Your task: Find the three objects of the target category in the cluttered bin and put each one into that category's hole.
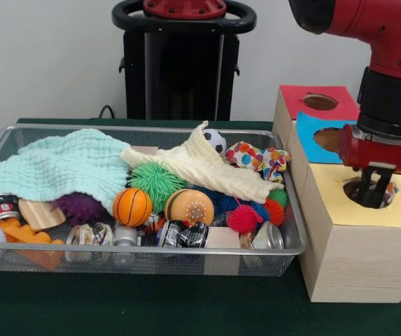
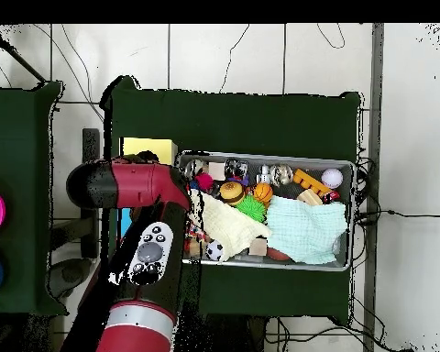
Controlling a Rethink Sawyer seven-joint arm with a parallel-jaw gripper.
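In the front view the gripper [image 1: 373,187] is seen lowered into the hole [image 1: 368,192] of the yellow-topped box [image 1: 364,241], with its two dark fingers held a little apart and a scrap of dotted fabric visible just beside them inside the hole; whether the fabric is pinched cannot be told. In the overhead view this is hidden, because the red arm [image 2: 137,188] lies over the boxes and only a corner of the yellow top [image 2: 148,148] is shown beside the bin [image 2: 350,215]. Another polka-dot cloth [image 1: 259,158] is seen in the front view, crumpled in the bin's corner nearest the boxes, beside the end of the cream knitted cloth [image 1: 203,164] (in the overhead view it cannot be made out). The mint green waffle cloth [image 1: 64,164] is spread over the bin's other end. Between and below these cloths a small basketball [image 1: 132,206], a green spiky ball [image 1: 157,180], a purple spiky ball [image 1: 80,208] and a toy soccer ball [image 1: 215,140] are held in the bin. Behind the yellow-topped box the blue-topped box [image 1: 322,136] and the red-topped box [image 1: 315,103] are placed. Everything rests on a dark green table cover [image 1: 151,308], and pale floor tiles [image 2: 224,55] are shown around the table from above.
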